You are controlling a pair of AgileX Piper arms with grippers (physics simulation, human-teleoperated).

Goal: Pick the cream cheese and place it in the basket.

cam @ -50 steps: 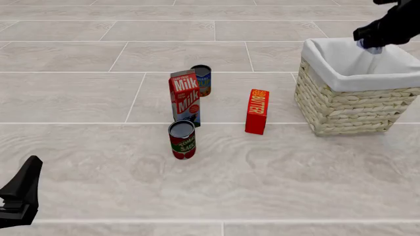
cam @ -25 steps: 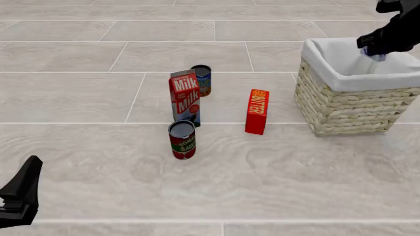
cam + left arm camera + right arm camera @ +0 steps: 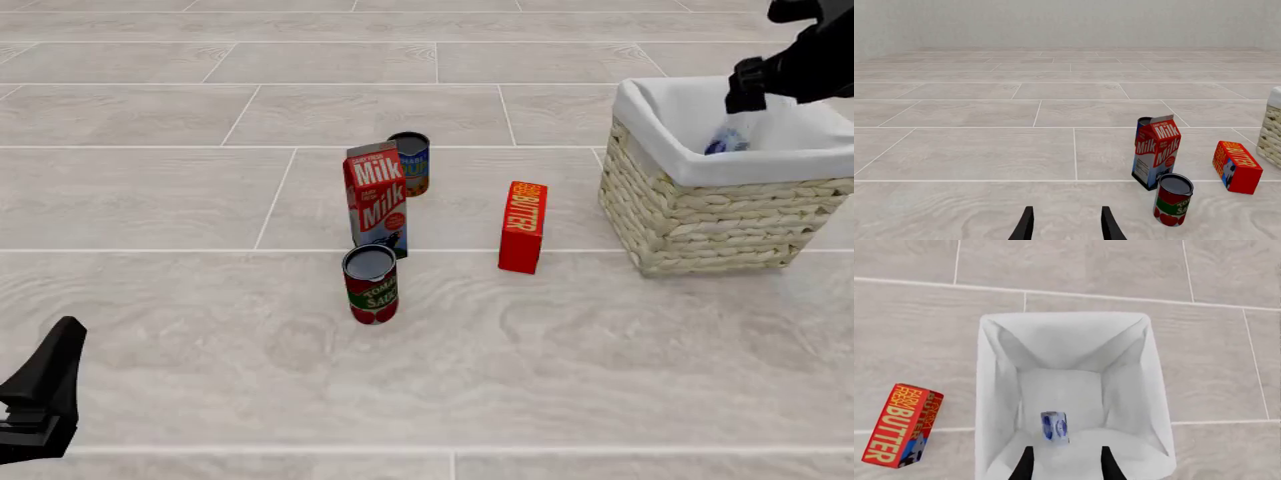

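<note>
The cream cheese (image 3: 727, 140) is a small pale blue-and-white packet inside the basket (image 3: 694, 215), free of any finger. In the right wrist view the packet (image 3: 1055, 427) lies down in the basket's white lining (image 3: 991, 390), below my fingertips. My right gripper (image 3: 747, 95) hangs over the basket, open and empty (image 3: 1065, 466). My left gripper (image 3: 40, 400) rests at the near left, open and empty (image 3: 1066, 227), far from the basket.
A milk carton (image 3: 376, 198), a tomato sauce can (image 3: 370, 284) in front of it and another can (image 3: 410, 163) behind it stand mid-table. A red butter box (image 3: 522, 226) stands just left of the basket. The basket's edge (image 3: 1273, 130) shows in the left wrist view.
My right gripper has opened and let go of the cream cheese, which has dropped from the fingers down into the basket. The left arm has not moved.
</note>
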